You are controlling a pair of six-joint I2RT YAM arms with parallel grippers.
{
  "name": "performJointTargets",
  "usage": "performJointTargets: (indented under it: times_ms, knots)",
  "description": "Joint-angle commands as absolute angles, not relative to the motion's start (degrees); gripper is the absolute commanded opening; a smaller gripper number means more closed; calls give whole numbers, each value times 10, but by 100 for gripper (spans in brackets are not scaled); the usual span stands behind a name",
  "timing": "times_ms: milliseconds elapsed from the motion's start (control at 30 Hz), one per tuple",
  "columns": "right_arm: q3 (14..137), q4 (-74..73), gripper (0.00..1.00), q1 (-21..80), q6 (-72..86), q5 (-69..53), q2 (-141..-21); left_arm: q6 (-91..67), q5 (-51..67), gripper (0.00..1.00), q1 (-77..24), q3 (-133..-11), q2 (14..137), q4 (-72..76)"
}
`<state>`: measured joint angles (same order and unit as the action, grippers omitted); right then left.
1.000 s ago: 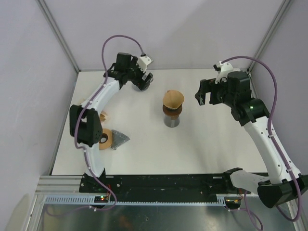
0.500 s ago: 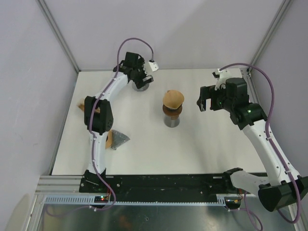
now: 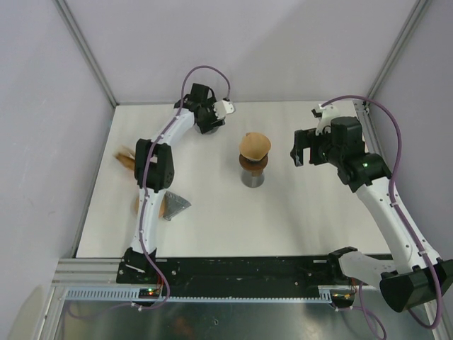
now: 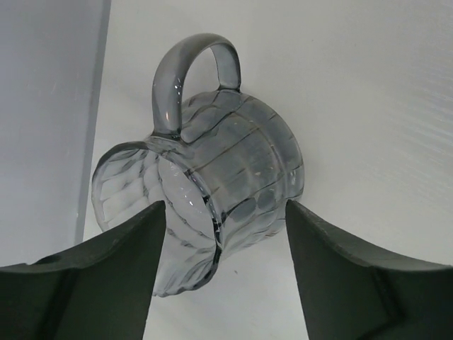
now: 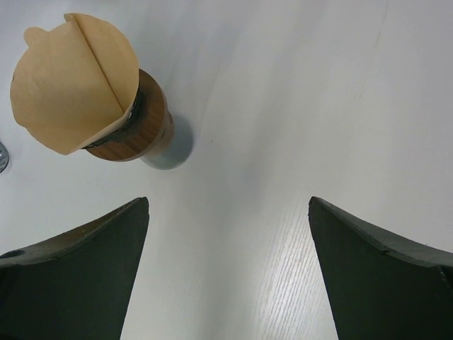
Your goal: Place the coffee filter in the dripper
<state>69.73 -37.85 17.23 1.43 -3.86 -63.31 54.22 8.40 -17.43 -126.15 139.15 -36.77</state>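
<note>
Though apart from right fingers [image 5: 78, 269], coffee filter [image 5: 74, 78] in dripper [image 5: 136, 127].

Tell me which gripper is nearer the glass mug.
Left. The left gripper is right at the glass mug, with a finger on each side of it. The right gripper hangs open beside the dripper, far from the mug.

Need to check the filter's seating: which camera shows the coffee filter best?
Right wrist view: the coffee filter sits large at upper left, its fold line and edges clear above the dripper. The top external view shows it small, from above. The left wrist view shows only a glass mug.
</note>
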Motion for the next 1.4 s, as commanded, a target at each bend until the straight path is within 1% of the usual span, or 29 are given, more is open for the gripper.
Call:
performJointTargets:
  times_ms: [0, 167, 300, 333, 400, 433, 600, 767, 1067, 1233, 1367]
  knots:
    - [695, -361, 99, 171, 4, -27, -614, 548, 84, 67, -172, -1295, 1400, -368]
    - [693, -359, 99, 171, 3, -23, -611, 546, 115, 45, -172, -1270, 1389, -375]
    - [692, -359, 99, 171, 3, -24, -613, 532, 159, 15, -170, -1233, 1354, -380]
    - [692, -360, 99, 171, 3, -25, -613, 526, 170, 10, -170, -1225, 1344, -380]
    - [692, -360, 99, 172, 3, -26, -613, 513, 192, 4, -170, -1210, 1326, -381]
    - [692, -360, 99, 173, 3, -27, -612, 506, 200, 2, -169, -1205, 1317, -382]
    - [692, -365, 99, 175, 2, -27, -604, 467, 216, 0, -168, -1183, 1274, -385]
    - [691, -373, 99, 177, 6, -29, -594, 422, 250, 0, -158, -1128, 1186, -391]
    - [690, -381, 99, 178, 24, -41, -582, 434, 377, 0, -158, -877, 982, -397]
    - [690, -377, 99, 184, 38, -59, -571, 497, 381, 0, -179, -748, 904, -397]
    - [690, -377, 99, 192, 48, -60, -566, 533, 395, 0, -194, -683, 864, -397]
